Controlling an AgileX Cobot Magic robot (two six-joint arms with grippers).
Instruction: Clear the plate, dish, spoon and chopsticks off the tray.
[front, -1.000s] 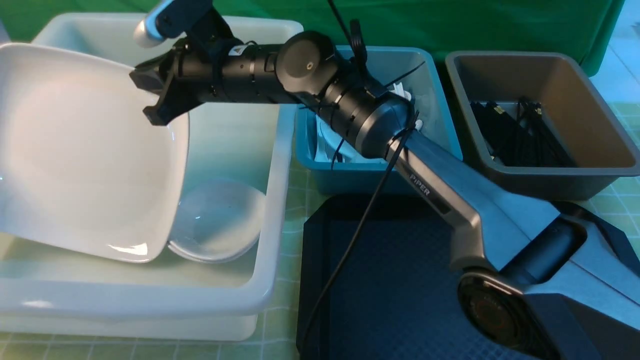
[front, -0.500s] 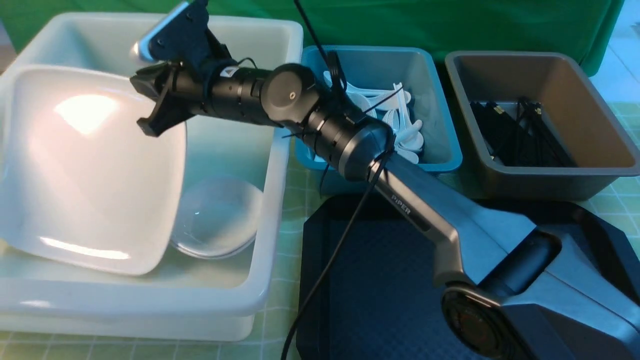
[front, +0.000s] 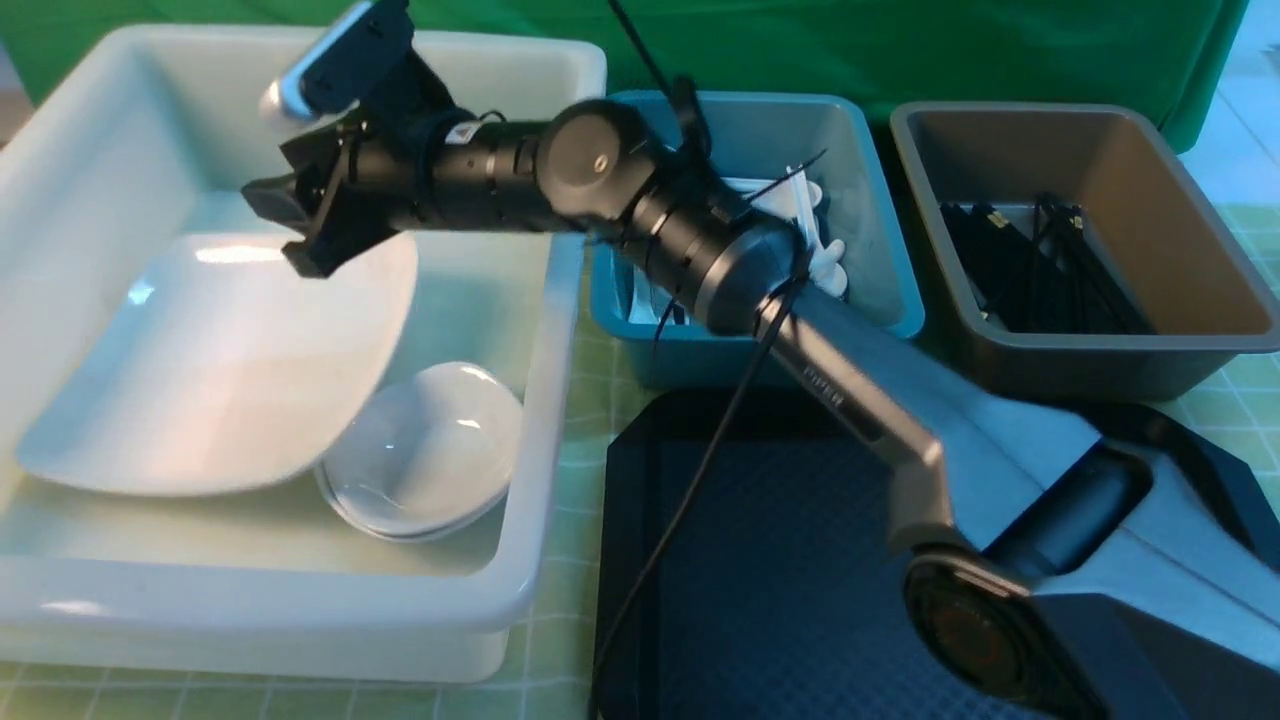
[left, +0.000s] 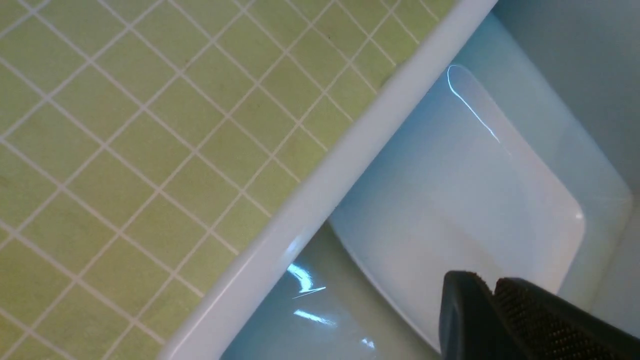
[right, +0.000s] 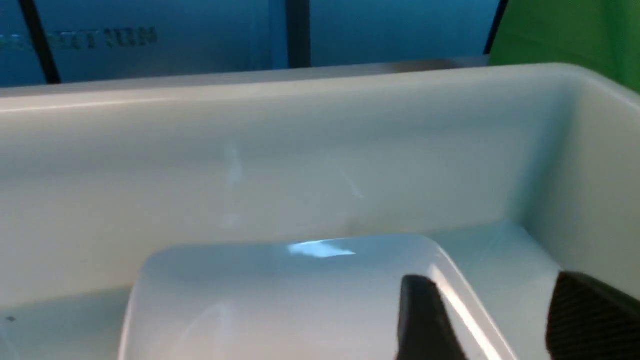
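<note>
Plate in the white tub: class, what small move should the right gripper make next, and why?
Probably raise the right gripper straight up out of the white tub: its jaws stand open over a corner of the plate, which lies in the tub, leaning on a small dish.

grey-and-black arm, black cable

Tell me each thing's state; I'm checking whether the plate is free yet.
plate: lying tilted in the white tub, resting on the small dish
right gripper: jaws open over the plate's edge
left gripper: jaws nearly together, holding nothing
tray: no tableware on the part in view
teal tub: holds white spoons
brown-grey tub: holds black chopsticks
</note>
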